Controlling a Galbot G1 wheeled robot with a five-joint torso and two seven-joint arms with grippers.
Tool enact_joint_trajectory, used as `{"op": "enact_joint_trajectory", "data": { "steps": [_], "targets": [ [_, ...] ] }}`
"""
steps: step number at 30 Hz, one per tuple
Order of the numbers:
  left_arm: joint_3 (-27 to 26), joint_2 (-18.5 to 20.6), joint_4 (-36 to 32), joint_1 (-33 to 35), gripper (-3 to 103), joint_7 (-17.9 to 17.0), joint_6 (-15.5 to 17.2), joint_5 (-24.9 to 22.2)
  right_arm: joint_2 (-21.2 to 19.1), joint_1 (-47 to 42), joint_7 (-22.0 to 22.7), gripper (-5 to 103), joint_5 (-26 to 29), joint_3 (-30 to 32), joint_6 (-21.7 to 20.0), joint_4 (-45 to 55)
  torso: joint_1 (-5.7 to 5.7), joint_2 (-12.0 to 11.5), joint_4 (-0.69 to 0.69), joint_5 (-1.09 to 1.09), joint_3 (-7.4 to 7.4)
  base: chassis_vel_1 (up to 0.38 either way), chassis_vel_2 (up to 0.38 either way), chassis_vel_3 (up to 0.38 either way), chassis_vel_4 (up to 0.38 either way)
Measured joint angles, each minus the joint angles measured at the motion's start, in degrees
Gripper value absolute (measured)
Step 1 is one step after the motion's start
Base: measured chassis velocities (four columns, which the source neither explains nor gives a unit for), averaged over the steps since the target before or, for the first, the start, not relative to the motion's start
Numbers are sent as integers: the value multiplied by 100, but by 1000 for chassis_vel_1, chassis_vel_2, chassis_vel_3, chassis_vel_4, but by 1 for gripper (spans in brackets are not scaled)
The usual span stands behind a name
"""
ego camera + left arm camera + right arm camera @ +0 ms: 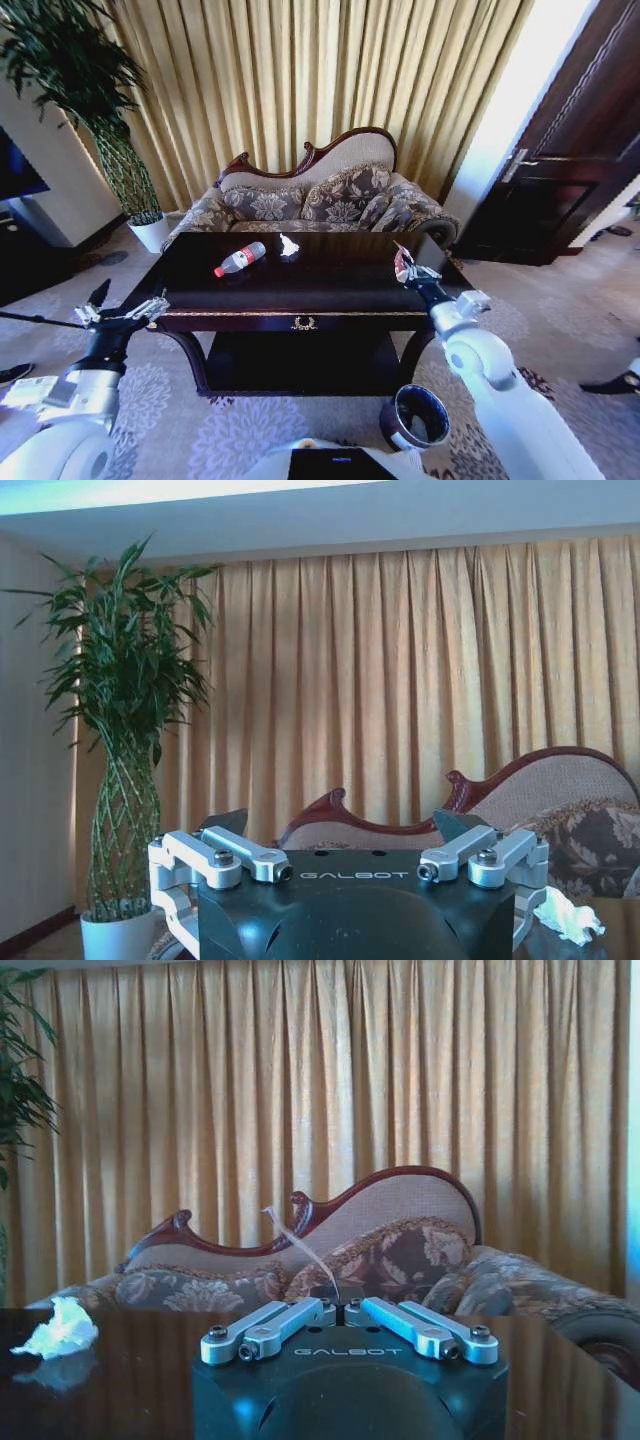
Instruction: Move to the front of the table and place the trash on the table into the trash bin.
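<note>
Two grippers — right gripper (403, 266) pinched on seemingly a pinkish wrapper (402, 259) above table (330, 290), left gripper (125, 313) spread wide — empty.

The right gripper (340, 1310) sits low over the dark glossy tabletop (140, 1380), its 2 silver fingers (268, 1326) drawn together at the middle and pinching a thin, pale strip of wrapper (300, 1250) that sticks up from between them. A crumpled white tissue (58, 1328) lies on the tabletop well away from the gripper, its reflection showing in the shine just beneath it. Beyond the far edge of the tabletop stands a patterned sofa (400, 1250) with a carved wooden frame, backed by gold curtains (330, 1080). A few plant leaves (20, 1090) show beside the curtains.
</note>
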Motion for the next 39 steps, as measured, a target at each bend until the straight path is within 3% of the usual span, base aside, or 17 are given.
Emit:
{"op": "enact_joint_trajectory", "data": {
  "steps": [13, 39],
  "targets": [
    [5, 37, -2, 60, 100, 0, 127, -103, -100, -653, -104, 0, 162, 539, 145, 253, 0, 0, 1, -1, 0, 0, 0, 0, 0],
    [7, 65, 221, -56, 100, 143, -6, -104, 58, -759, -107, 0, 34, 444, 88, 259, 0, -1, 1, 1, 0, 29, -28, -28, 30]
  ]
}}
